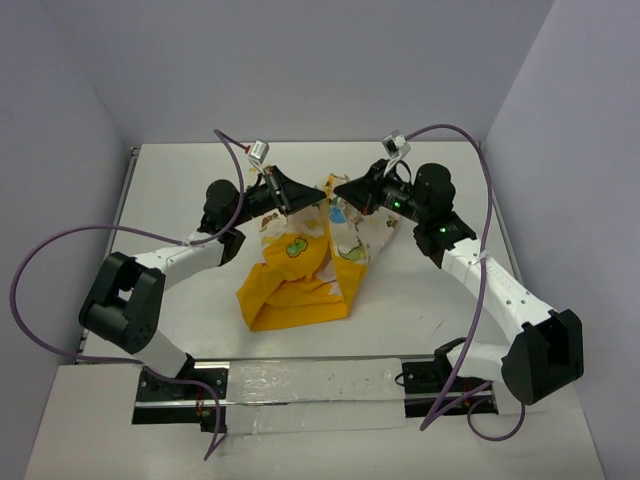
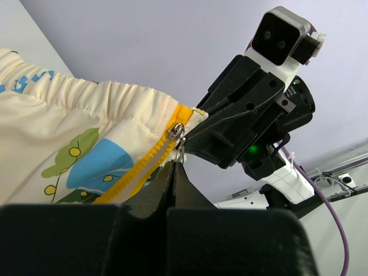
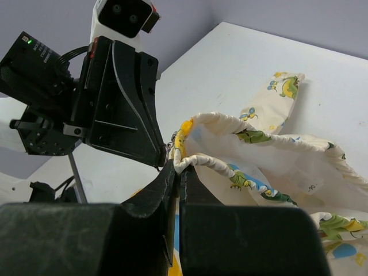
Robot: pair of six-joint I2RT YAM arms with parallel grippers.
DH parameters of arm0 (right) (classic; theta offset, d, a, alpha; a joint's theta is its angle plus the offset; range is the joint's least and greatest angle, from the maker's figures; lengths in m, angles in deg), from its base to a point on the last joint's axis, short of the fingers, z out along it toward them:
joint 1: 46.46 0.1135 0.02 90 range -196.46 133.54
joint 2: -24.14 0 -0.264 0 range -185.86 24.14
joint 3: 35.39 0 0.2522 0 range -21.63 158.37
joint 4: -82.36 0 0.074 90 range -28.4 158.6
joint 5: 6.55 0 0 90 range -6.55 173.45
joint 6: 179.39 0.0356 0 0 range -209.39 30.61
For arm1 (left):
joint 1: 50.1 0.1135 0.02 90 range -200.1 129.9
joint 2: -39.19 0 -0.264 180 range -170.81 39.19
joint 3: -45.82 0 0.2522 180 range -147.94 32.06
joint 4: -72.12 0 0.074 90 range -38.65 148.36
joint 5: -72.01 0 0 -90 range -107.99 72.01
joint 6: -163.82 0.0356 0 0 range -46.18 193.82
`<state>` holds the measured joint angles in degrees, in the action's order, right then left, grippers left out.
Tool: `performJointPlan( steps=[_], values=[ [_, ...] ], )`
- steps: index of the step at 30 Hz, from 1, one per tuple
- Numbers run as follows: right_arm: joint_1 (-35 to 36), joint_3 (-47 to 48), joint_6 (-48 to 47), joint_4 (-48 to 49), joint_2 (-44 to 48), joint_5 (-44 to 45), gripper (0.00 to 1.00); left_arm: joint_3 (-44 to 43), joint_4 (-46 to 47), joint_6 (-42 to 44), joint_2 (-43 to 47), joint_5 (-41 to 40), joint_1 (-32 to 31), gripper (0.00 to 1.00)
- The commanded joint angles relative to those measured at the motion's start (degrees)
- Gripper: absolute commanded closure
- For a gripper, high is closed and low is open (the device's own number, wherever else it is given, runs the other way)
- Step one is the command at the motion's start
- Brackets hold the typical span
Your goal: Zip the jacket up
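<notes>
The jacket (image 1: 300, 280) hangs lifted between both arms at the table's middle, its cream animal-print top held up and its yellow-orange part resting on the table. My left gripper (image 1: 297, 203) is shut, and in its wrist view the tips (image 2: 174, 164) pinch the tab of the silver zipper slider (image 2: 179, 133) at the top of the yellow zipper (image 2: 144, 164). My right gripper (image 1: 342, 192) is shut on the jacket's rolled cream edge (image 3: 230, 167), its tips (image 3: 181, 167) right beside the slider. The two grippers nearly touch.
The white table (image 1: 180, 200) is walled by grey panels at the back and sides. A silver plate (image 1: 310, 385) carries the arm bases at the near edge. Purple cables (image 1: 60, 250) loop beside both arms. One sleeve (image 3: 282, 92) lies flat behind the jacket.
</notes>
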<state>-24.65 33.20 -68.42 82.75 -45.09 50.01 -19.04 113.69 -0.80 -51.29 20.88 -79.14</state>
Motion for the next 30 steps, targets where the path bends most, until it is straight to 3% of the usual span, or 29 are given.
performJointPlan(
  steps=[1,7,16,20,21,25,27,30],
  values=[
    [-0.3,1.3,-3.3,3.5,1.8,3.4,1.00,0.9,1.5,-0.4,2.6,2.5,0.8,1.00],
    [-0.4,2.0,-8.2,-0.6,1.4,3.7,1.00,1.3,3.2,-4.2,3.7,3.9,2.3,1.00],
    [-0.3,1.0,-8.6,-0.3,0.2,1.6,1.00,-2.4,19.6,-21.1,-0.9,4.2,2.0,1.00],
    [-0.3,0.6,-8.4,-0.3,0.4,2.2,1.00,-3.7,20.9,-22.1,-1.9,4.9,1.4,1.00],
    [-0.3,0.6,-8.3,-0.3,0.4,2.5,1.00,-4.3,19.0,-20.5,-1.7,5.3,1.1,1.00],
    [-0.3,0.5,-8.2,-0.4,0.7,2.5,1.00,-4.6,4.3,-9.1,1.7,5.2,1.1,0.77],
    [-0.3,0.5,-8.2,-0.7,0.9,2.7,1.00,-7.6,-14.4,4.0,6.7,2.3,0.7,0.66],
    [-0.3,0.2,-8.5,-1.1,1.5,2.8,1.00,-12.1,-36.6,22.5,10.6,-7.5,-1.3,0.57]
  ],
)
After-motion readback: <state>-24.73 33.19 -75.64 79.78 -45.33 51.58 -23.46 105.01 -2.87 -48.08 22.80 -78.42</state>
